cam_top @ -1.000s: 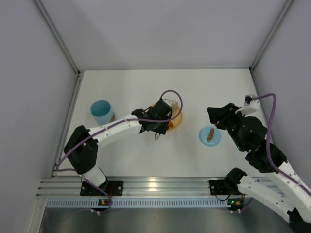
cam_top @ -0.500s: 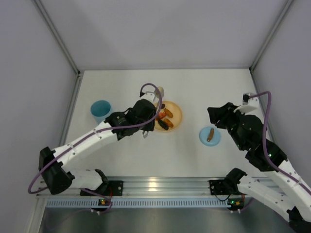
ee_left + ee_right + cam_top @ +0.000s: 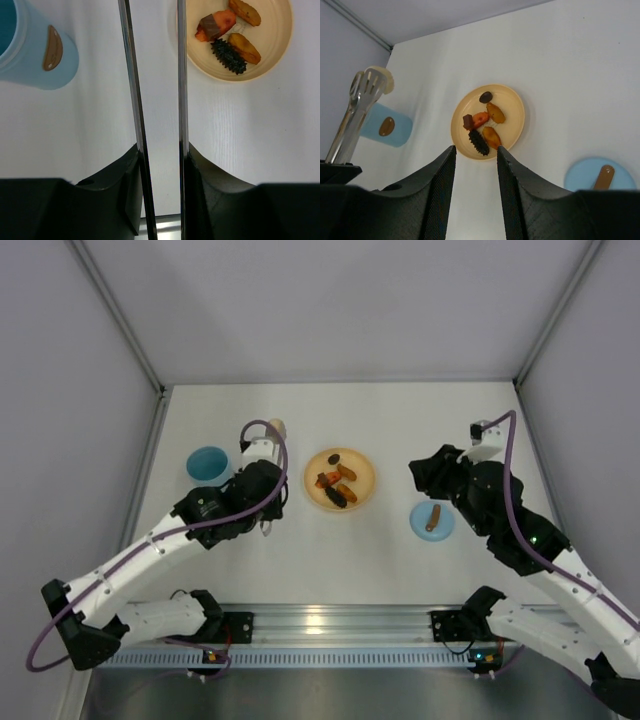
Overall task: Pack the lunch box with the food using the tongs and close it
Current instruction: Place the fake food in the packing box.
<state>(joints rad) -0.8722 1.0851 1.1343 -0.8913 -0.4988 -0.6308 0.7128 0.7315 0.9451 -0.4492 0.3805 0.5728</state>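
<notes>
Between plate (image 3: 364,482) and lunch box (image 3: 207,463), note the left fingers (image 3: 125,190) clamped on the tongs (image 3: 134,100), which have swung off the food (image 3: 335,480) toward the box: a transfer appears under way. Your right fingers (image 3: 440,190) stand part open, empty, near the lid (image 3: 432,520).

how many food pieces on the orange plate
5, all on the orange plate: dark round piece at the rim, orange piece beside it, red-and-brown piece in the middle, black spiky piece and second orange piece side by side. None seems hidden.
</notes>
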